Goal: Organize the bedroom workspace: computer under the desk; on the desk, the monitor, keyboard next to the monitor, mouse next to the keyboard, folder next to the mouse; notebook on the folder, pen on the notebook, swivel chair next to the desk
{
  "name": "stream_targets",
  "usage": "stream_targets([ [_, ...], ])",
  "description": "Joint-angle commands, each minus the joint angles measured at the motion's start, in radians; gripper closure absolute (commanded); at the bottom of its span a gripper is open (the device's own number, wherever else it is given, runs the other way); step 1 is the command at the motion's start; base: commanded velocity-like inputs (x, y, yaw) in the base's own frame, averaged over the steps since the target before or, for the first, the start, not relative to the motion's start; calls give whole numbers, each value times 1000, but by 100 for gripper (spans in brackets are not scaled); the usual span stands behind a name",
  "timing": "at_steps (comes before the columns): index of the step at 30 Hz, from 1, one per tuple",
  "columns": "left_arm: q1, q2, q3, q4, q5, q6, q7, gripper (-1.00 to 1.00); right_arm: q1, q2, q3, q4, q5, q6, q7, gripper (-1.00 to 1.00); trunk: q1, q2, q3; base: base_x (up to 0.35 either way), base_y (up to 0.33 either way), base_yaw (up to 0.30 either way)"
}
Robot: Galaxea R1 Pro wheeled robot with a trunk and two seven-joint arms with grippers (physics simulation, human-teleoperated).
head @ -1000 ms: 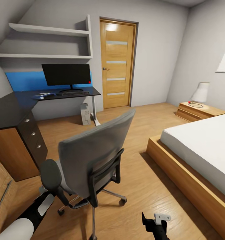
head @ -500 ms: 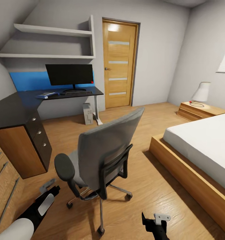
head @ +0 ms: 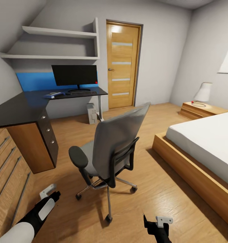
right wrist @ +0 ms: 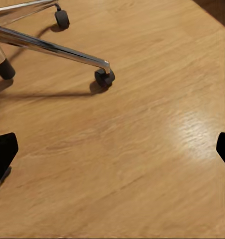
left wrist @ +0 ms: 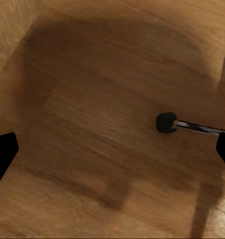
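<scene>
Swivel chair (head: 109, 148) seen on the wooden floor (head: 154, 189), apart from the desk (head: 23, 108)
Monitor (head: 74, 75), keyboard (head: 81, 92) and blue folder (head: 53, 95) are seen on the desk's far wing; both the left gripper (left wrist: 112, 149) and right gripper (right wrist: 112, 154) are held wide and empty above the floor, beside chair casters

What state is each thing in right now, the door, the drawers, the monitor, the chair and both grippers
Door: closed.
Desk drawers: all shut.
Monitor: upright on the desk, screen dark.
Swivel chair: upright on the floor, apart from the desk, seat bare where visible.
Left gripper: fingers spread, holding nothing.
Right gripper: fingers spread, holding nothing.
</scene>
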Motion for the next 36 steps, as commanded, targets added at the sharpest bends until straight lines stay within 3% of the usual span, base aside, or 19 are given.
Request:
stream_targets([
  [1, 0, -1, -4, 25, 2, 5, 7, -100, 0, -1, 8, -2, -1, -1, -9, -100, -1, 0, -1, -316, -120, 0],
  [6, 0, -32, -45, 123, -2, -8, 7, -100, 0, -1, 8, -2, -1, -1, -9, -100, -1, 0, -1, -291, -97, 0],
  [11, 0, -68, -68, 245, -25, -142, -12, -100, 0, 2, 8, -1, -1, -22, -10, -100, -1, 0, -2, -81, -18, -31],
  [13, 0, -80, -72, 285, -66, -196, -26, -100, 0, 3, 8, -1, -1, -32, -10, -100, -1, 0, -2, -20, -4, -25],
  [14, 3, -113, -76, 400, -196, -454, -109, -100, 0, 8, 9, -1, -4, -44, -13, -100, -1, 0, -2, -1, 0, 176],
  [17, 13, -119, -76, 409, -275, -504, -132, -100, 0, 9, 9, 0, -3, -45, -14, -100, -1, 0, -2, -80, -112, 244],
  [30, 14, -117, -76, 409, -286, -510, -131, -100, 0, 9, 8, 0, -2, -44, -14, -100, -1, 0, -2, -206, -275, 272],
  [36, 14, -118, -76, 409, -286, -509, -129, -100, 0, 9, 8, 0, -3, -42, -14, -100, -1, 0, -2, -201, -288, 65],
])
